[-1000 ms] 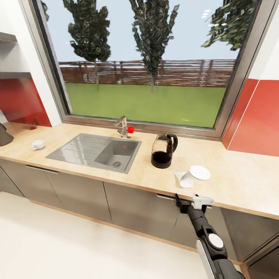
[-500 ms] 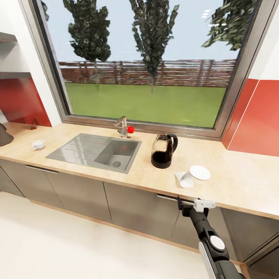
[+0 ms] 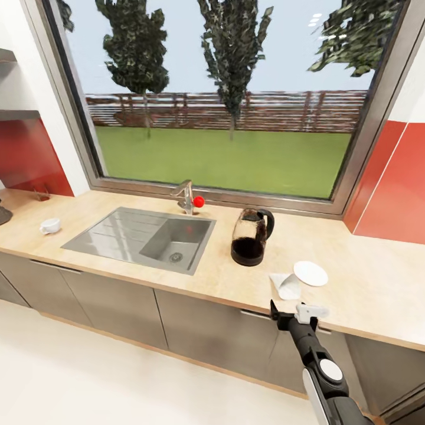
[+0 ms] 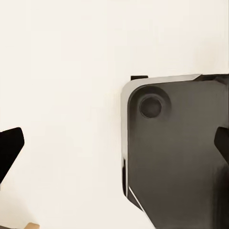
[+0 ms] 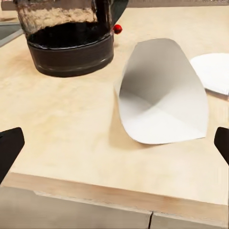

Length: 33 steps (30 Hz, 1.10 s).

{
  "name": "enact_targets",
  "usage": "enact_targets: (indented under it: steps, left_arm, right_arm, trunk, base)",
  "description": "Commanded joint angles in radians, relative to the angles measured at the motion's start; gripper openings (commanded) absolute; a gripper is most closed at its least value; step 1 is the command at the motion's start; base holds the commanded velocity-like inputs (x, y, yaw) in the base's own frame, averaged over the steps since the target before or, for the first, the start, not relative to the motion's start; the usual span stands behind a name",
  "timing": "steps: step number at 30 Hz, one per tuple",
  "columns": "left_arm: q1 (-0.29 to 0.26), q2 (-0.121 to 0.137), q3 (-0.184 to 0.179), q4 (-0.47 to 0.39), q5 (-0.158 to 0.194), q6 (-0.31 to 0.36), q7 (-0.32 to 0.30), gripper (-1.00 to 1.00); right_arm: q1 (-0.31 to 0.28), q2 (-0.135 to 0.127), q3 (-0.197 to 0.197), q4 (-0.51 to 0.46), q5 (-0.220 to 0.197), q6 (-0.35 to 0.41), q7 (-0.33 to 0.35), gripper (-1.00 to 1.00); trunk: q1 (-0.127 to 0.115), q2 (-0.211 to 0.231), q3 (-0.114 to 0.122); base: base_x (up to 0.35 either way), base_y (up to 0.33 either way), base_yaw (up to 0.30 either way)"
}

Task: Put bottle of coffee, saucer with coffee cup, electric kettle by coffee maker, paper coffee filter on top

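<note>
On the light wood countertop [image 3: 354, 283] the glass electric kettle [image 3: 251, 237] stands right of the sink. The white paper coffee filter [image 3: 287, 285] lies near the front edge, and the white saucer [image 3: 310, 273] lies just beyond it. My right gripper [image 3: 292, 310] hovers open at the counter's front edge, just short of the filter [image 5: 162, 93], with the kettle [image 5: 69, 38] and saucer [image 5: 214, 71] behind. The coffee cup [image 3: 49, 225] sits far left. A dark sliver of the coffee maker [image 3: 2, 215] shows at the left border. The kitchen shelf [image 3: 18, 114] is top left. The bottle of coffee is out of view. My left gripper [image 4: 114, 148] is open.
A steel sink [image 3: 147, 236] with a faucet [image 3: 188, 198] is set into the worktop under a large window. Dark grey cabinet fronts [image 3: 118, 301] run below, above a white floor. Red wall panels [image 3: 395, 195] flank the window. A dark rounded part of my own body [image 4: 176, 152] lies under the left gripper.
The whole head view has shifted slightly, so the camera moved. My right gripper has edged a little forward, towards the filter. Nothing on the counter has moved.
</note>
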Motion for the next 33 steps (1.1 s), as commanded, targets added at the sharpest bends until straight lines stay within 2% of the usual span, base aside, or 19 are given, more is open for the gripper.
enact_targets:
  steps: [1, 17, 28, 33]
  left_arm:
    - [-0.001, 0.000, -0.001, 0.001, -0.001, -0.004, 0.003, 1.00]
    - [0.000, 0.001, -0.001, 0.002, -0.001, -0.003, 0.003, 1.00]
    - [0.001, 0.001, 0.000, 0.002, 0.000, -0.002, 0.003, 1.00]
    - [0.001, 0.001, 0.000, 0.002, 0.000, -0.002, 0.003, 1.00]
  right_arm:
    - [-0.001, 0.001, -0.001, -0.002, 0.000, 0.006, 0.000, 1.00]
    - [-0.001, 0.001, 0.000, -0.002, 0.000, 0.006, 0.000, 1.00]
    - [-0.001, 0.001, 0.001, 0.000, 0.000, 0.006, 0.000, 1.00]
    - [-0.001, 0.001, 0.001, 0.001, 0.000, 0.006, 0.000, 1.00]
  trunk:
    - [0.001, -0.002, -0.002]
    - [0.001, -0.002, -0.002]
    - [0.001, -0.002, -0.002]
    - [0.001, -0.002, -0.002]
  base:
    - [0.287, 0.000, 0.000]
    - [0.113, 0.000, 0.000]
    - [0.022, 0.000, 0.000]
    - [0.184, 0.000, 0.000]
